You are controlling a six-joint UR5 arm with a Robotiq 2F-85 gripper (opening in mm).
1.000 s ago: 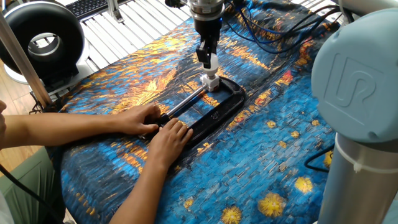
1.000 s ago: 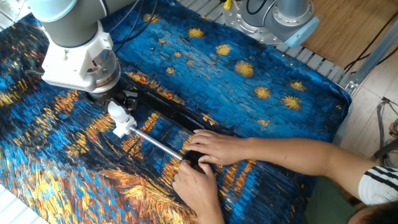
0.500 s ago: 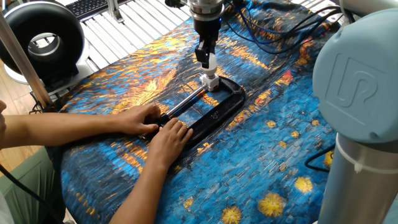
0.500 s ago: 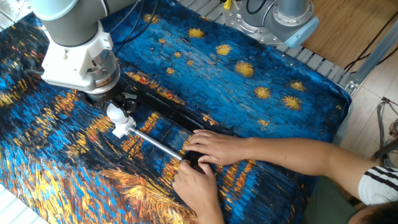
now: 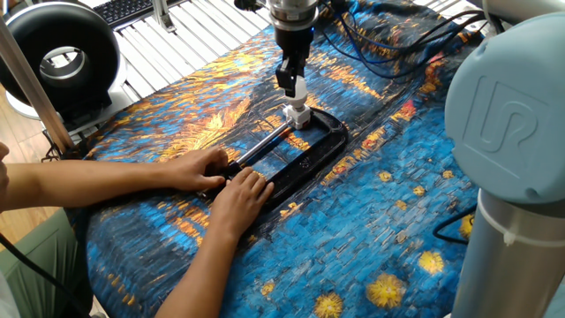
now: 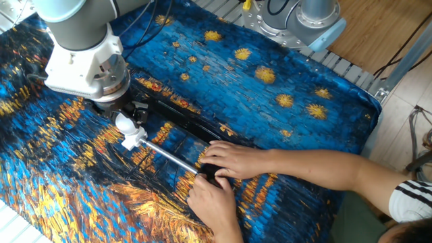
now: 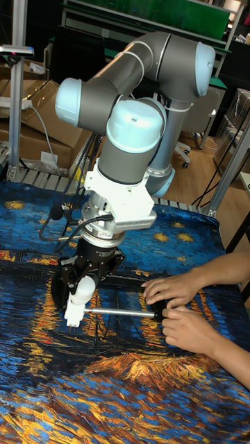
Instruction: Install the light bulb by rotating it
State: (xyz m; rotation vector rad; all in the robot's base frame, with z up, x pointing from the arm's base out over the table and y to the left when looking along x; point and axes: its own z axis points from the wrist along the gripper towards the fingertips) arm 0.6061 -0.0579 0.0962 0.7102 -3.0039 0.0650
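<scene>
The surface (image 5: 177,115) spreads all round my claw (image 5: 294,87), draped in a blue and orange painted cloth. Under me lies the black clamp (image 5: 305,157), its long frame running away from my claw toward two hands (image 5: 225,181) that press its far end down. A steel rod (image 5: 265,143) runs from those hands to a point just below my claw, where it meets the white socket (image 5: 300,116).

My claw points straight down and is clenched on the bulb (image 5: 300,88), fingers either side of the globe. The bulb hangs in my grip directly above the socket, neck down; in the tall view the bulb (image 7: 86,288) and the socket (image 7: 73,312) read as one white column, so I judge the neck is at the socket mouth or just entered, though I cannot tell how deep the thread has gone.

The step in hand, as I judge it, is turning the bulb home. To do it well I should keep my wrist axis in line with the socket so the thread does not cross, press down only lightly, and let the turn draw the bulb in. My grip should be firm enough not to slip on the smooth globe, yet not crush it. If it binds early, I should back off and re-seat.
</scene>
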